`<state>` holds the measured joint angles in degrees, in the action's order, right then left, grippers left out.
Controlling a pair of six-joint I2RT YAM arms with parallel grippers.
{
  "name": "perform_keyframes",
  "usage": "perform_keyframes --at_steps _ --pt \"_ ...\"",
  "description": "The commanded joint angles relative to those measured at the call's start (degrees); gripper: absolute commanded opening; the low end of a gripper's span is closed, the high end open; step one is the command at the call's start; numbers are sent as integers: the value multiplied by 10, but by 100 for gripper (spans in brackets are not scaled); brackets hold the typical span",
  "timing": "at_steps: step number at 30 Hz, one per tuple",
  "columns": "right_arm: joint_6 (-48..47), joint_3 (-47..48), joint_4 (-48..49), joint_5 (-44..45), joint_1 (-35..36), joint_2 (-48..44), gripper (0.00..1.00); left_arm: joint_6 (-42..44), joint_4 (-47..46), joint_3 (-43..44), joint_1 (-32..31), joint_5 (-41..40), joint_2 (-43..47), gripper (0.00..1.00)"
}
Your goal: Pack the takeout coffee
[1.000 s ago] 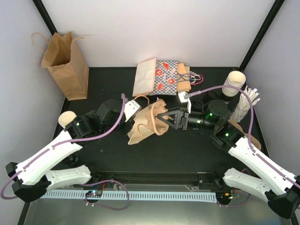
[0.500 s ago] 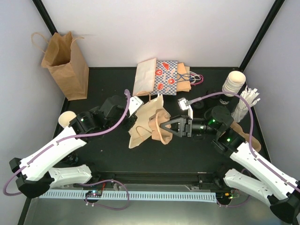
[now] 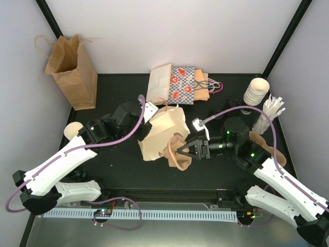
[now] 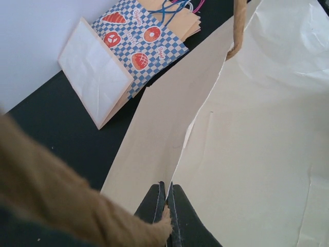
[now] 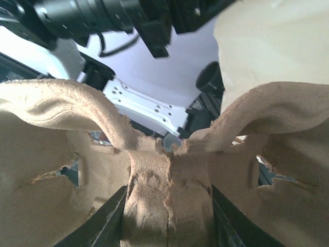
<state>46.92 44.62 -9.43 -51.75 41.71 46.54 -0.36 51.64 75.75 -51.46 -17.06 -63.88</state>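
White tapered paper cups [image 3: 256,92] stacked at far right corner of desk [image 3: 115,90]. Edge of smooth cream paper bag [image 4: 257,128] pinched in fully closed left gripper [image 4: 167,194]. Fibrous brown pulp carrier [image 5: 169,177] clamped between part-open jaws of right gripper [image 5: 168,216]. Lettering on blue-checked bag [image 4: 139,46] unreadable.

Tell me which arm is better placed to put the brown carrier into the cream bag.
Right: the right claw grips the carrier beside the bag; the left claw is shut on its edge.

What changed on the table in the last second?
The right gripper, clamped on the pulp carrier, pulled it toward the near edge. The left gripper, pinching the cream bag, nudged back, and the bag spread wider. The cup stack, brown bag and flat bags are unchanged.
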Motion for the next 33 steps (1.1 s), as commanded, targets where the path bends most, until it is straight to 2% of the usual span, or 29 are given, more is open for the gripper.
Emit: perform_keyframes --at_steps 1,5,10,18,26,33 --pt "-82 12 -104 -1 1 0 37 9 -2 27 -3 -16 -3 1" --pt "-122 39 -151 24 0 6 37 10 -1 27 -3 -13 -1 2" --pt "-138 76 -145 38 1 15 37 13 0 24 -3 -1 0 2" --pt "-135 135 -94 102 0 22 36 20 6 19 -3 16 -5 1" --pt "-74 125 31 181 0 32 37 21 4 17 -3 35 -1 1" --pt "-47 115 88 150 0 79 34 18 4 13 -3 40 3 2"
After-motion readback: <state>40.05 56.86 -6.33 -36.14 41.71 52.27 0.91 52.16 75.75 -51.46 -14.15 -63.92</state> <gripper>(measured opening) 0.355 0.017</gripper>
